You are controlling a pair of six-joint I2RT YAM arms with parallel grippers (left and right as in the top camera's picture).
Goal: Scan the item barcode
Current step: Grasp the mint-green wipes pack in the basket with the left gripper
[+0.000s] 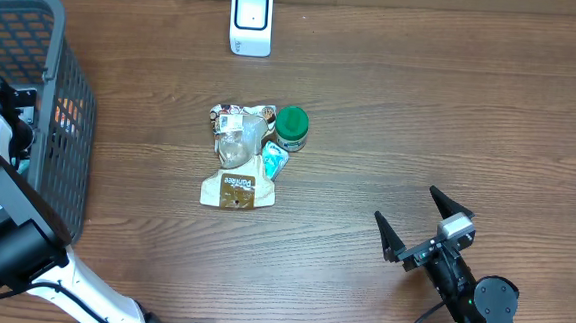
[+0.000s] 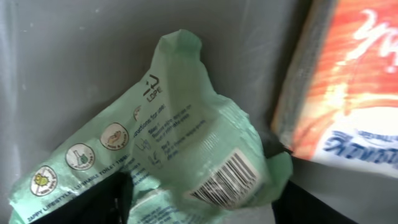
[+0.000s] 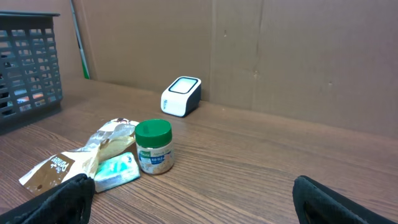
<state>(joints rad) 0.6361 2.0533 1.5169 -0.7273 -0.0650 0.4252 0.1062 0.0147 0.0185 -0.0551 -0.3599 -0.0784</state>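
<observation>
1. Landmark: a small white box-shaped barcode scanner (image 1: pixel 250 21) stands at the far edge of the brown wooden table (image 1: pixel 451 111), its window facing up.

2. Task item: a pale green crinkled plastic packet (image 2: pixel 186 155) lies inside the grey slatted plastic basket (image 1: pixel 63 158), which stands well to the left of the barcode scanner. The packet rests on the basket floor, printed side up. A black-and-white barcode label shows on its lower right part. An orange printed package (image 2: pixel 348 74) lies just beside it, to the right in the left wrist view.

3. Left gripper (image 2: pixel 202 208): it is down inside the basket, well apart from the barcode scanner. Its two dark fingers (image 2: pixel 106 199) flank the lower end of the green packet, one on each side. I cannot tell whether they press on the packet or only stand around it.

4. Right gripper (image 1: pixel 406 204): its jaws are spread wide and hold nothing. It hovers over bare table, well apart from the barcode scanner, toward the robot's near right.

5. Other goods: a cluster lies on the table in front of the barcode scanner, on the robot's side.
- a brown and white foil pouch (image 1: pixel 235 183)
- a small teal sachet (image 1: pixel 274 161), touching the pouch
- a green-lidded glass jar (image 1: pixel 291 128), upright at the cluster's right edge
</observation>
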